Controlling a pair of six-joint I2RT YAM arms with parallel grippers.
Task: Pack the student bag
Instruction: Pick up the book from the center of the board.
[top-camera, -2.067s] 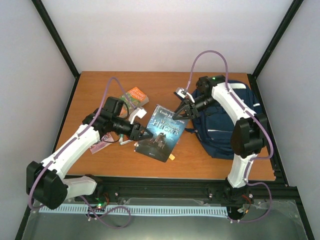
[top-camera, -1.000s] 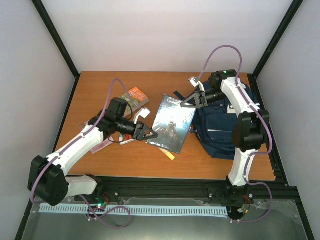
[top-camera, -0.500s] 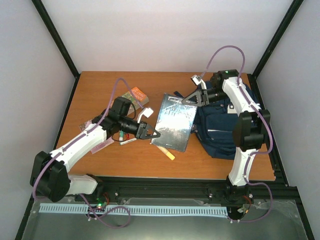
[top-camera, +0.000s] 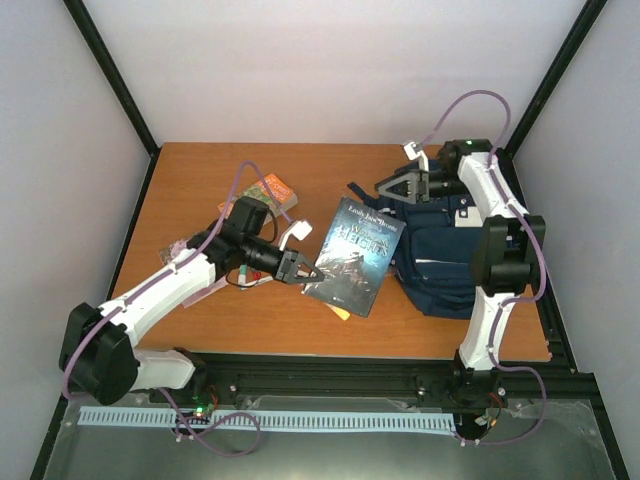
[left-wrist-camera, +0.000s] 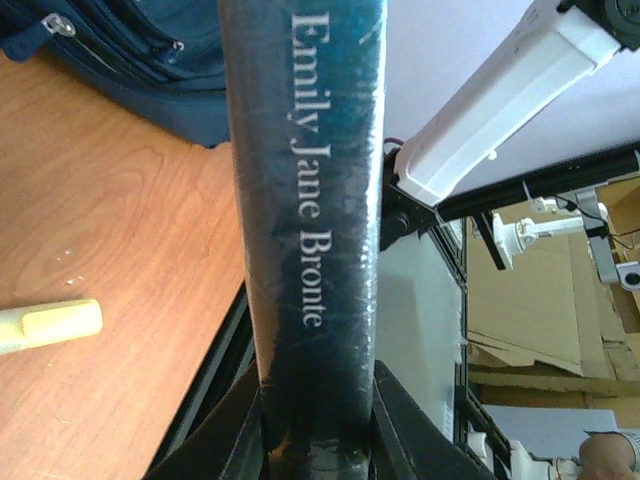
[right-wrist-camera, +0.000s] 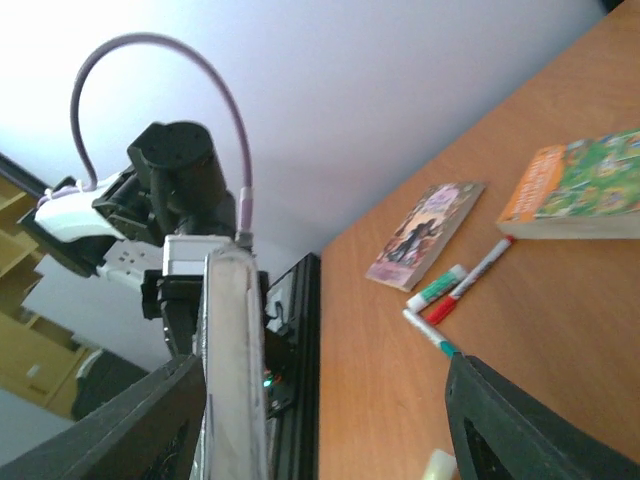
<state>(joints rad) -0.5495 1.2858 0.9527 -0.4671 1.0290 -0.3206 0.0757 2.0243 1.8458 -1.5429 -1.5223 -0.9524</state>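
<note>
The student bag (top-camera: 450, 255), a navy backpack with white stripes, lies at the table's right side. A dark book (top-camera: 355, 255) by Emily Jane Bronte stands tilted just left of the bag. My left gripper (top-camera: 305, 270) is shut on its lower left edge. In the left wrist view the book's spine (left-wrist-camera: 305, 200) runs up from between the jaws of the left gripper (left-wrist-camera: 318, 400). My right gripper (top-camera: 395, 185) hangs open over the bag's upper left corner, just beyond the book's top edge. The right wrist view shows the right gripper (right-wrist-camera: 325, 400) with its jaws wide apart and the book's page edge (right-wrist-camera: 235, 370) beside one finger.
An orange and green book (top-camera: 268, 190) lies at the back left. A purple book (right-wrist-camera: 425, 230) and several markers (right-wrist-camera: 455, 290) lie under my left arm. A yellow highlighter (top-camera: 338, 310) lies below the dark book. The table's front edge (top-camera: 330, 352) is close.
My right gripper opened, let go of the dark book and drew back to the right over the bag. The book now hangs from my left gripper alone, its cover turned upward.
</note>
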